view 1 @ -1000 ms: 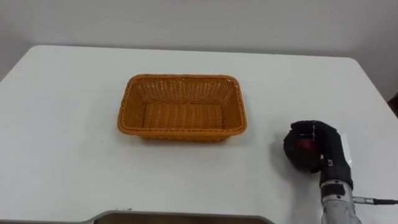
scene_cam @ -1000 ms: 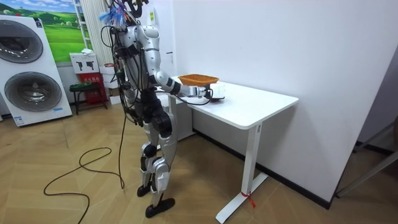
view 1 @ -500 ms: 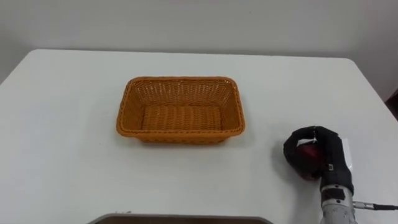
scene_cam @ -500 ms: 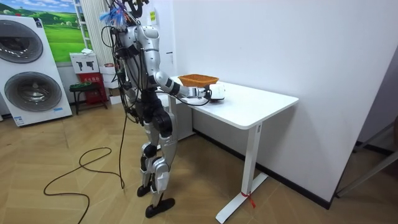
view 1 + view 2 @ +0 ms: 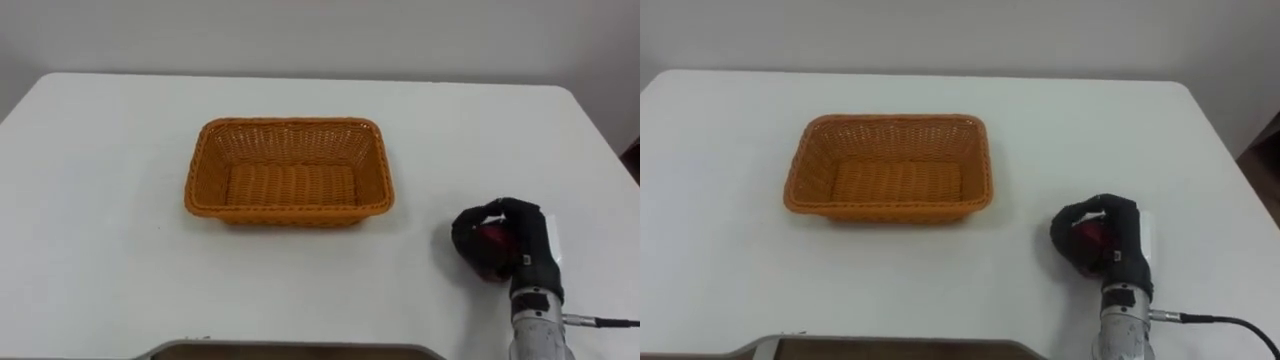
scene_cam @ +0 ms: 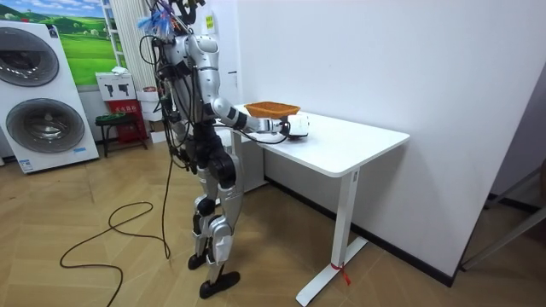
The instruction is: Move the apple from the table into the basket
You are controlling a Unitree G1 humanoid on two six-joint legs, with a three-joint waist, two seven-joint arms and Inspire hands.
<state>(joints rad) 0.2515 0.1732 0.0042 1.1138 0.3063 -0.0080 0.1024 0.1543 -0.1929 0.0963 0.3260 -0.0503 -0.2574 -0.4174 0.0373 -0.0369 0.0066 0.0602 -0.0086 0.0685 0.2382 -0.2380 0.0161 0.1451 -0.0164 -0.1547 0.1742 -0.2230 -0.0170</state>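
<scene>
The fingers (image 5: 468, 236) of the right hand (image 5: 524, 252) are curled round the apple (image 5: 492, 240), with the thumb and the rest wrapping it from both sides so that only a patch of red skin shows between them. The apple sits low at the right side of the desk (image 5: 100, 250), near the front edge. I cannot tell whether it rests on the surface or is just clear of it.

An apple is likely firm, smooth and of moderate weight, so it should not give under the grip. The round, waxy skin could roll or slip if the hold is only at the tips. A wrap around its widest part, as seen here, looks like the safer hold. Squeezing hard would probably bruise it, and so would a drop into the target.

The woven basket (image 5: 372, 170) stands well apart, to the left of the hand and farther back, near the middle of the desk. It is empty, with its open side up. Its wall rises above the desk, so the carry would need to clear the near right rim before lowering. Nothing lies on the white surface between hand and basket.

In the room view the robot stands upright at the desk's long front side, with washing machines (image 6: 51, 119) behind it at the room view's left.
</scene>
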